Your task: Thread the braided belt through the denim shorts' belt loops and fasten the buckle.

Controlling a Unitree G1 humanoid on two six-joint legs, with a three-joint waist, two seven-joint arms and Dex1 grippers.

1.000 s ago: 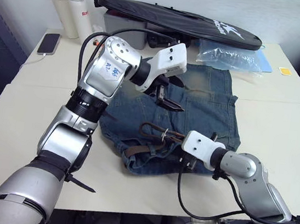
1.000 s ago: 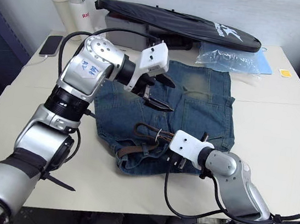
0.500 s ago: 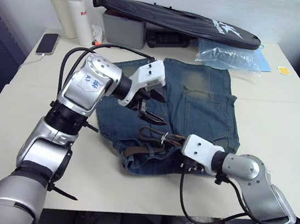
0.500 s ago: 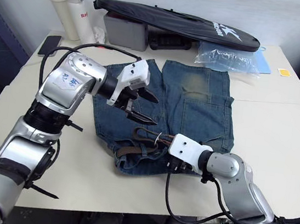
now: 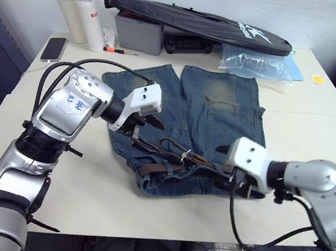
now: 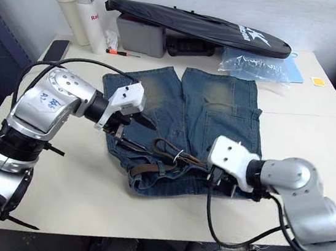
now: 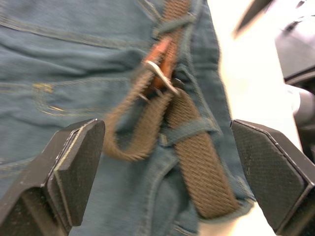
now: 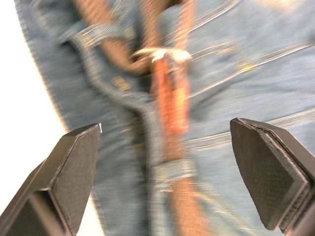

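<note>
The denim shorts (image 5: 218, 117) are faded blue with pale worn patches and yellowish stitching. The braided belt (image 7: 197, 162) is dark brown in a woven pattern; near its silver-grey buckle (image 7: 160, 77) it turns reddish-orange. Both hands have black fingers (image 7: 74, 167). The tabletop (image 5: 316, 132) is cream.

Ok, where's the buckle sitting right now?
The buckle lies on the denim shorts near the waistband, between the left gripper and the right gripper.
</note>
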